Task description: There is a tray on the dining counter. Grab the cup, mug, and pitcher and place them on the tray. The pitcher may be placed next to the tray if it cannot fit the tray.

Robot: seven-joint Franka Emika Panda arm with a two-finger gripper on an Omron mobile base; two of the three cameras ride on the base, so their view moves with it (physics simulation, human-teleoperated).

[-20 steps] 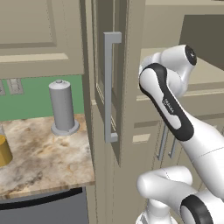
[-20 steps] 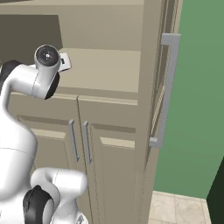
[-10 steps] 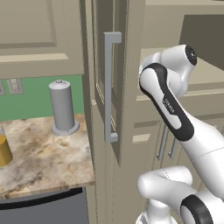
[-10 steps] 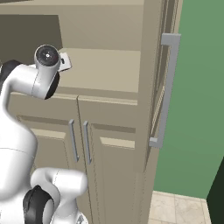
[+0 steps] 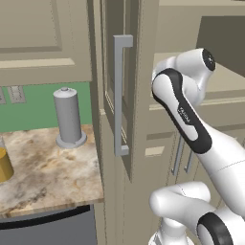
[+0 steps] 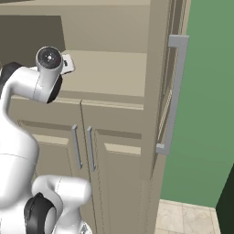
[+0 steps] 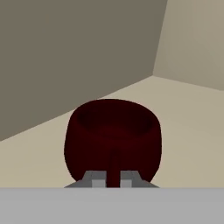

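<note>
The dark red mug [image 7: 113, 131] stands upright on a beige shelf [image 7: 188, 113] inside a cabinet niche, close in front of the hand. My gripper [image 7: 113, 180] is shut on the mug: a narrow dark red part at its near side, likely the handle, sits pinched between the two fingertips [image 7: 98, 179]. In the left base view the arm [image 5: 184, 112] reaches up into that niche. At the far left edge the yellow-orange pitcher [image 5: 4, 165] stands on a marbled counter [image 5: 52, 177], partly cut off.
A grey canister with a knob [image 5: 69, 117] stands on the marbled counter near the wall. A tall cabinet door with a long grey handle [image 5: 119, 95] [image 6: 171, 91] stands open beside the arm. Below the niche are two closed doors with handles [image 6: 82, 146].
</note>
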